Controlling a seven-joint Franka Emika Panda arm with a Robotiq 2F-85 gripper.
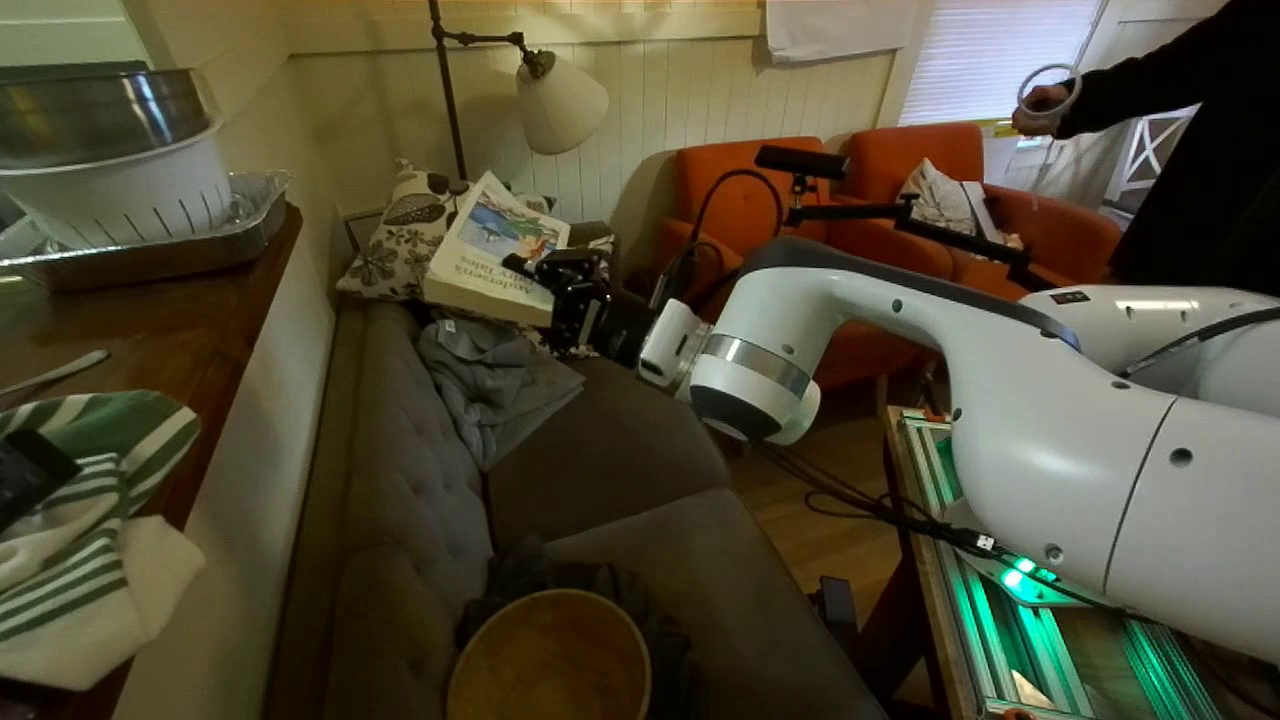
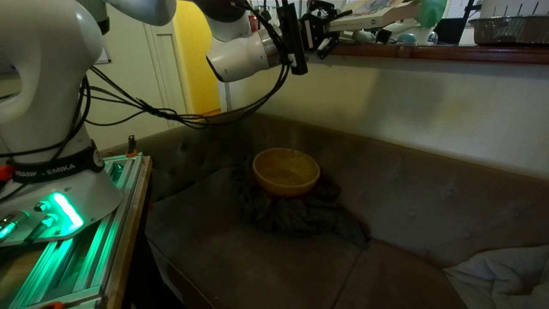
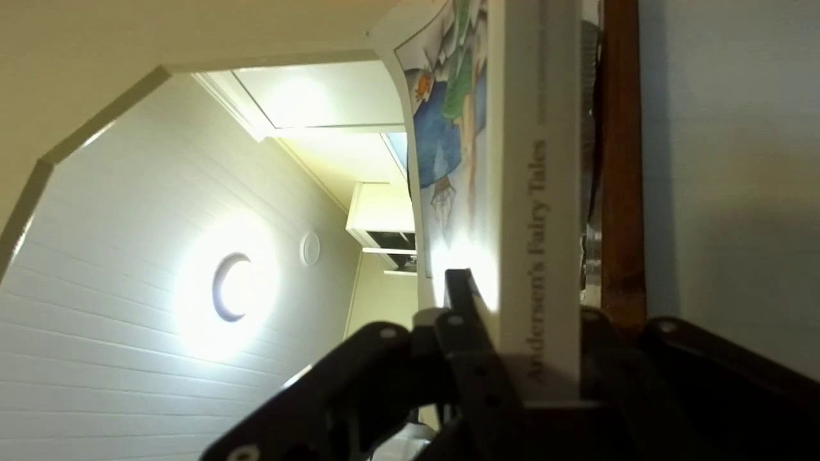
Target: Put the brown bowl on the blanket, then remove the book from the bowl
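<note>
The book [image 1: 495,255] is being clamped across its spine edge by the end effector [image 3: 525,296], high above the couch [image 2: 257,270] and well apart from the brown bowl [image 2: 286,172], which is being supported by the rumpled black blanket [image 2: 296,216].

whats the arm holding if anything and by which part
The Andersen's Fairy Tales book: the end effector pinches it across its thickness at the spine edge, near where the spine title begins.

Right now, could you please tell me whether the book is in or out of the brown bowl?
Out: the end effector grips the book, well clear of the brown bowl on the blanket.
</note>
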